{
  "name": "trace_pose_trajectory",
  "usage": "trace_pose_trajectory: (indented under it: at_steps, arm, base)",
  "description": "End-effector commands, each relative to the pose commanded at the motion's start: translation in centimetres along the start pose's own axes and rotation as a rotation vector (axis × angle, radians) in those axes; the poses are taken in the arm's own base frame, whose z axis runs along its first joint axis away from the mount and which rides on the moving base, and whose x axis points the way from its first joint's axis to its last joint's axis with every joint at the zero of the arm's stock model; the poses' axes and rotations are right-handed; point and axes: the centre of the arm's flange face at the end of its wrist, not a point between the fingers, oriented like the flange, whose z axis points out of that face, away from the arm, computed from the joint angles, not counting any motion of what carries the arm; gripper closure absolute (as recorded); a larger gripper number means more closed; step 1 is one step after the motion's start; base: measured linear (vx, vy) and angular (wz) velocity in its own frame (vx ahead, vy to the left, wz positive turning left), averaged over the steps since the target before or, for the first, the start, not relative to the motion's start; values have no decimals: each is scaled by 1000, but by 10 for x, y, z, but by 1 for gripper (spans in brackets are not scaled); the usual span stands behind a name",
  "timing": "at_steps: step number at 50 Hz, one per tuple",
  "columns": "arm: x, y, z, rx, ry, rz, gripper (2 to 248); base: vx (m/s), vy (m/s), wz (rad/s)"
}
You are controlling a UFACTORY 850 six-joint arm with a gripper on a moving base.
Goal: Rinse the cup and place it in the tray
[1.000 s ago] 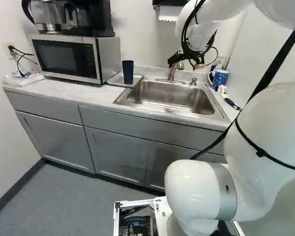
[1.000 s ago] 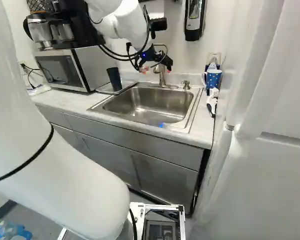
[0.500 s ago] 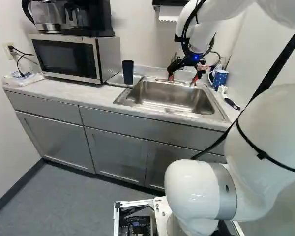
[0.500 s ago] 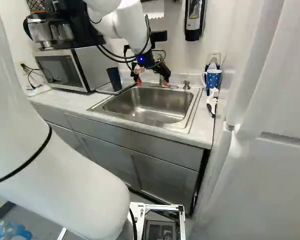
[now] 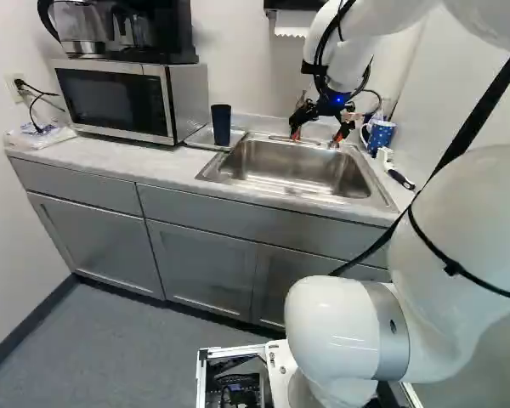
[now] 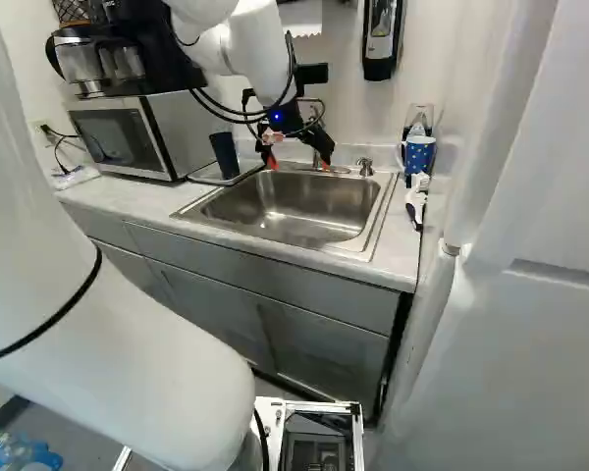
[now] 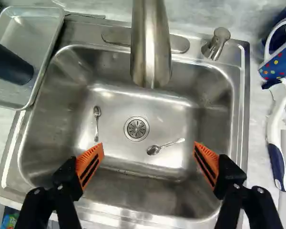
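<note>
In the left base view, the black gripper with orange-padded fingers (image 5: 316, 138) hangs over the back of the rectangular stainless-steel sink (image 5: 299, 167). The tall dark-blue cup (image 5: 221, 124) stands upright in the shallow metal tray (image 5: 200, 138) beside the sink, well apart from the gripper. A silver-and-black microwave (image 5: 115, 100) sits farther along the counter from the sink, past the tray.

In the right base view, a blue mug with dots (image 6: 419, 155) stands on the sink's other side, across from the tray.

In the wrist view, the fingers are spread wide above the sink, with nothing gripped. The cup is outside them, off past the finger on the tray's side. Two small metal spoons (image 7: 97, 120) (image 7: 154, 149) lie in the sink near its round drain (image 7: 136, 128), below the curved metal faucet (image 7: 150, 47). A white-and-blue brush (image 7: 275, 119) lies beside the sink, near the mug.
</note>
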Motion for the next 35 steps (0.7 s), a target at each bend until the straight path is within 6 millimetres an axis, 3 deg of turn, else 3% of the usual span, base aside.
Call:
trace_pose_trajectory:
  at_steps: [35]
  arm:
    - [0,0,0,0,0,0,3]
  base:
    - [0,0,0]
